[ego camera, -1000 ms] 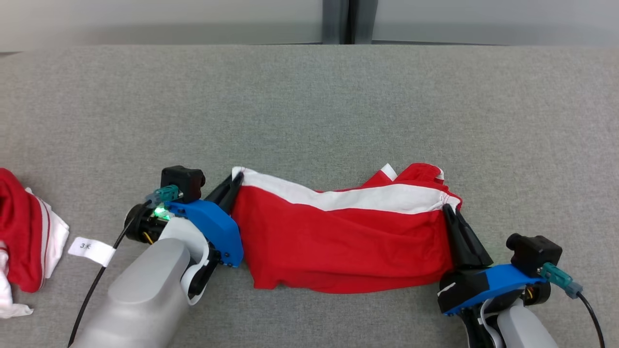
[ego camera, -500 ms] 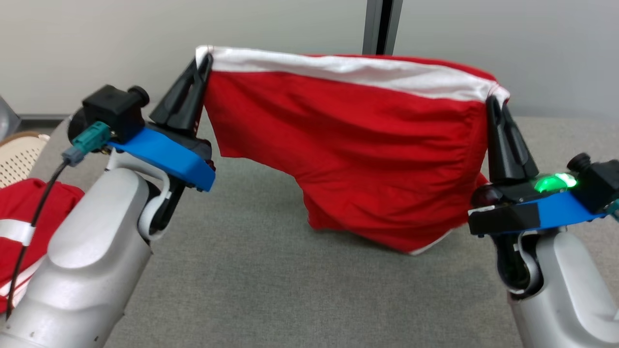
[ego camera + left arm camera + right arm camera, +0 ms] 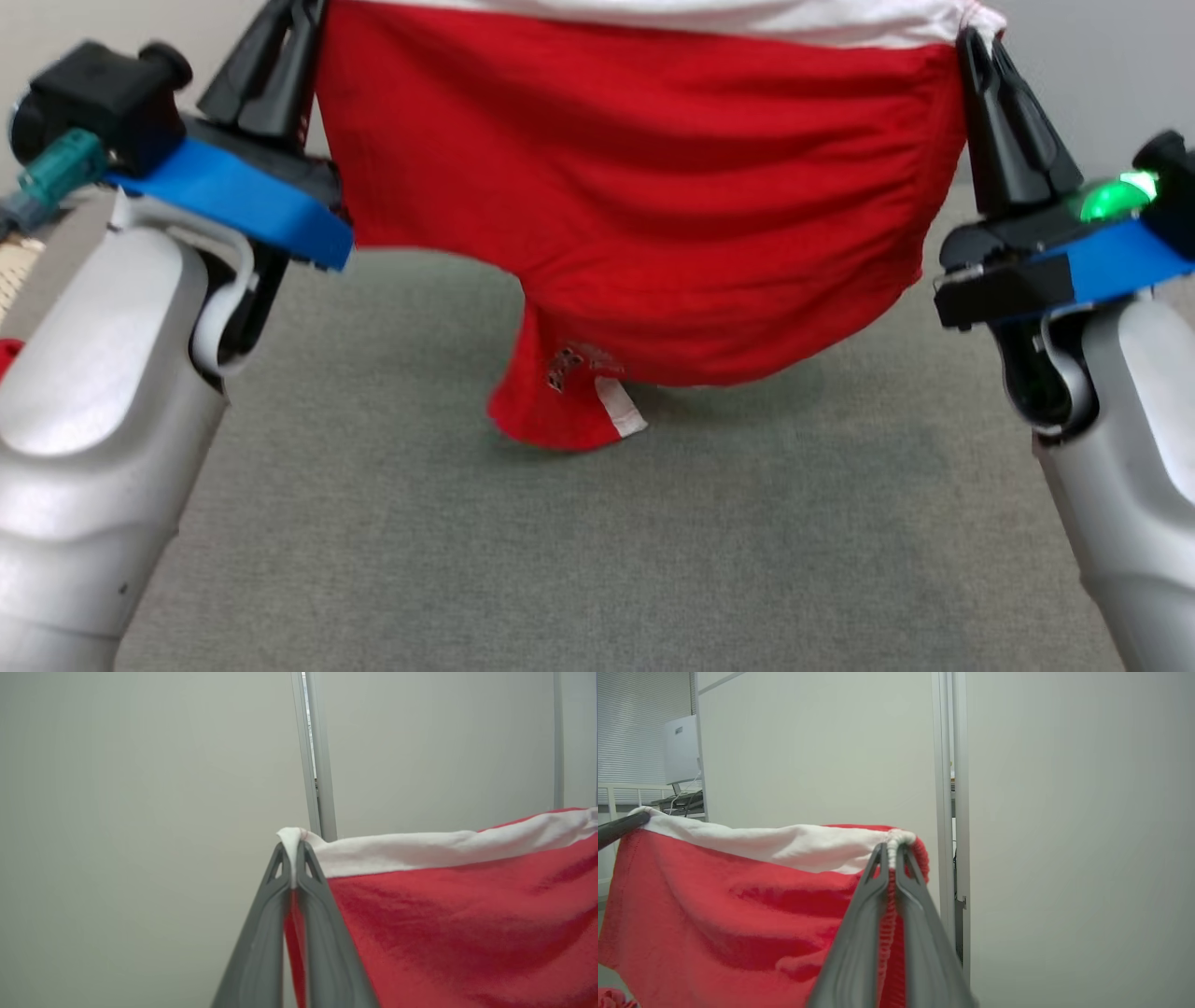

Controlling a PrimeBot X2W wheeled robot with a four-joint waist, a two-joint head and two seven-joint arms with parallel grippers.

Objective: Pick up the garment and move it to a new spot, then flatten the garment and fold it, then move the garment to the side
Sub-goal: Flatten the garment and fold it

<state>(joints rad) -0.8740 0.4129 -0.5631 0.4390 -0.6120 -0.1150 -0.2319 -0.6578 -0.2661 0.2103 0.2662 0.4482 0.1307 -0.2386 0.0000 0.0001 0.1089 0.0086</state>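
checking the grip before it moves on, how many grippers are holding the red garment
2. The left gripper is shut on the white band at one top corner of the garment; the right gripper is shut on the opposite corner. It hangs between them.

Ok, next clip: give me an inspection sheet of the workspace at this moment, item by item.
Surface: grey fabric-covered table, flat, no stains seen.
Job's things: red garment with white waistband, hanging spread between both grippers; whether its lowest fold touches the table cannot be told.
Clutter: a red sliver at the head view's left edge, too little to identify.
Grippers: left gripper shut on one waistband corner; right gripper shut on the other.
Cables: teal connector plugged in by the left wrist.
Surroundings: pale wall panels, a metal post, a monitor.
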